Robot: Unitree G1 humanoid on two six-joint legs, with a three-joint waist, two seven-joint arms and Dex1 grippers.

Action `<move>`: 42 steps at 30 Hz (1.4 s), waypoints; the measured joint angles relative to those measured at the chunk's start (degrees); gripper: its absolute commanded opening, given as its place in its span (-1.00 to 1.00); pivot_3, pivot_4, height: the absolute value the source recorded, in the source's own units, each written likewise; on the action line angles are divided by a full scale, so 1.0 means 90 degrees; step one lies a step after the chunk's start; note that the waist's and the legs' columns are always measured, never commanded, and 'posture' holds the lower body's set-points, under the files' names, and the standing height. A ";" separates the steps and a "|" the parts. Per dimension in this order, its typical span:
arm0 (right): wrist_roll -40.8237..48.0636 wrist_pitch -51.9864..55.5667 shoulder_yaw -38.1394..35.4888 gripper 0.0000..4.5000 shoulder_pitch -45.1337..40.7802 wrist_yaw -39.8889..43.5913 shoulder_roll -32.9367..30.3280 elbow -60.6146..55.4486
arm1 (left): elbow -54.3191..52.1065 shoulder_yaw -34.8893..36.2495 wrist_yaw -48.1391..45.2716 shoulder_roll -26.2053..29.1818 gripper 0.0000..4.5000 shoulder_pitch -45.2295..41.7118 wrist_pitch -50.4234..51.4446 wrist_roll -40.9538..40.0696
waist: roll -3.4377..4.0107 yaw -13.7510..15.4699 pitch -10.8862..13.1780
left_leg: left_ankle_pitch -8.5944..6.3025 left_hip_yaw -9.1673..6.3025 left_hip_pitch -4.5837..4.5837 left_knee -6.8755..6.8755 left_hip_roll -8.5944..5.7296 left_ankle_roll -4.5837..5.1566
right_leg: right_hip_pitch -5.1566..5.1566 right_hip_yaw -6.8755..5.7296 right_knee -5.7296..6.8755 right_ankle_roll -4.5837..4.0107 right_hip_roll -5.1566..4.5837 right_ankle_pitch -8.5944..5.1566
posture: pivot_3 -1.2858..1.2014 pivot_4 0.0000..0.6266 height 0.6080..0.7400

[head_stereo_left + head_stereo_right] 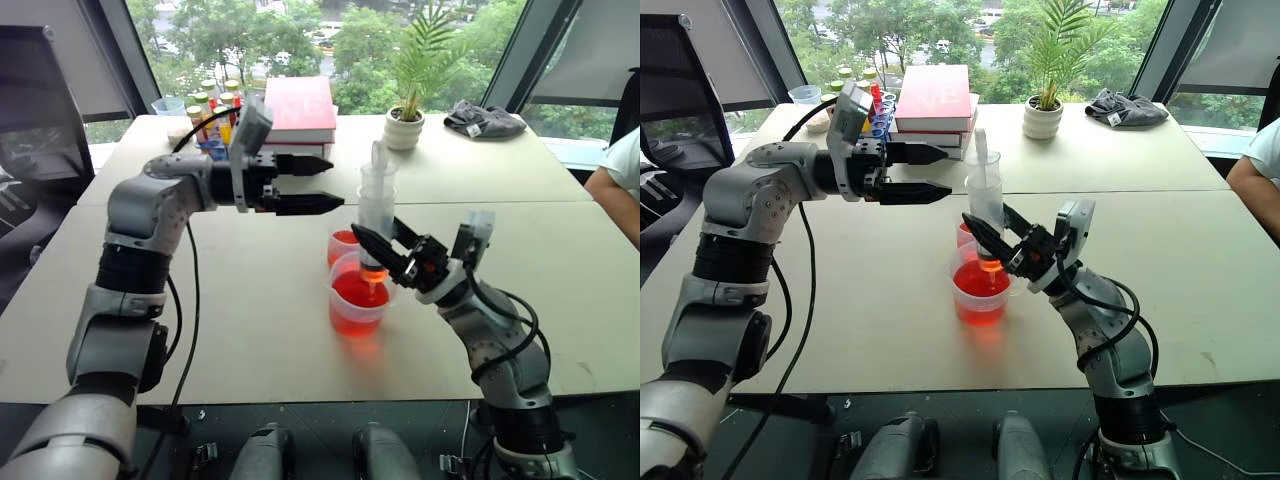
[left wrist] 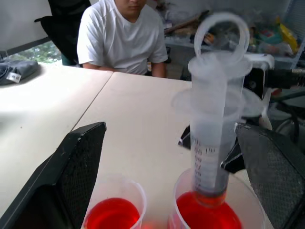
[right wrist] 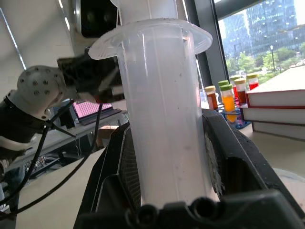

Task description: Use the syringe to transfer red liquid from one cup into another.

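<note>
The syringe [image 1: 376, 200] stands upright with its orange tip down inside the larger cup [image 1: 358, 305], which holds red liquid [image 1: 360, 292]. My right gripper [image 1: 375, 228] is shut on the lower barrel, and the barrel shows close up as the syringe [image 3: 164, 109] in the right wrist view. The smaller cup [image 1: 341, 245] stands just behind, with red liquid in it too. My left gripper [image 1: 335, 183] hangs open to the left of the plunger top, apart from it. In the left wrist view the syringe [image 2: 212, 143] stands between my left fingers [image 2: 71, 176].
At the back of the table are a stack of red books [image 1: 298, 112], a rack of coloured bottles [image 1: 212, 110], a potted plant [image 1: 405, 128] and a grey cloth [image 1: 484, 122]. A person [image 2: 121, 33] in a white shirt sits at the right edge.
</note>
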 measured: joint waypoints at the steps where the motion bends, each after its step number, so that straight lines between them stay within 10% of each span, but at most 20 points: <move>1: 0.0160 0.0173 -0.0117 -0.36 -0.0243 -0.0091 -0.0036 -0.0008 | -0.0012 0.0027 0.0019 0.0093 0.98 0.0068 0.0020 0.0000 | 0.0000 0.0001 0.0000 | 0.0000 0.0000 0.0000 0.0000 0.0000 0.0000 | 0.0000 0.0000 0.0000 0.0000 -0.0001 0.0000 | 0.03 -0.52 1.00; 18: -0.0797 -0.1896 -0.0452 -0.36 -0.2902 0.0951 0.0771 0.4930 | -0.0613 0.0274 0.0591 0.0105 0.98 0.0458 0.0102 -0.0057 | 0.0001 -0.0002 0.0001 | 0.0000 0.0006 -0.0016 -0.0008 -0.0003 0.0001 | -0.0014 -0.0003 -0.0007 0.0001 -0.0004 0.0001 | 0.03 -0.52 1.00; 40: -0.1313 -0.2388 -0.0316 -0.36 -0.2764 0.1432 0.0848 0.5249 | 0.1374 0.0210 0.0543 -0.1255 0.98 -0.1215 -0.1030 0.0396 | 0.0002 -0.0022 0.0002 | 0.0000 0.0010 -0.0014 -0.0006 -0.0003 0.0000 | -0.0018 -0.0003 -0.0001 0.0001 -0.0003 0.0001 | 0.03 -0.52 1.00; 42: -0.1329 -0.2387 -0.0319 -0.36 -0.2743 0.1433 0.0847 0.5249 | 0.1524 0.0211 0.0530 -0.1349 0.74 -0.1235 -0.1112 0.0438 | 0.0002 -0.0021 0.0002 | 0.0000 0.0009 -0.0015 -0.0007 -0.0003 0.0000 | -0.0018 -0.0003 -0.0002 0.0001 -0.0002 0.0001 | 0.03 -0.52 1.00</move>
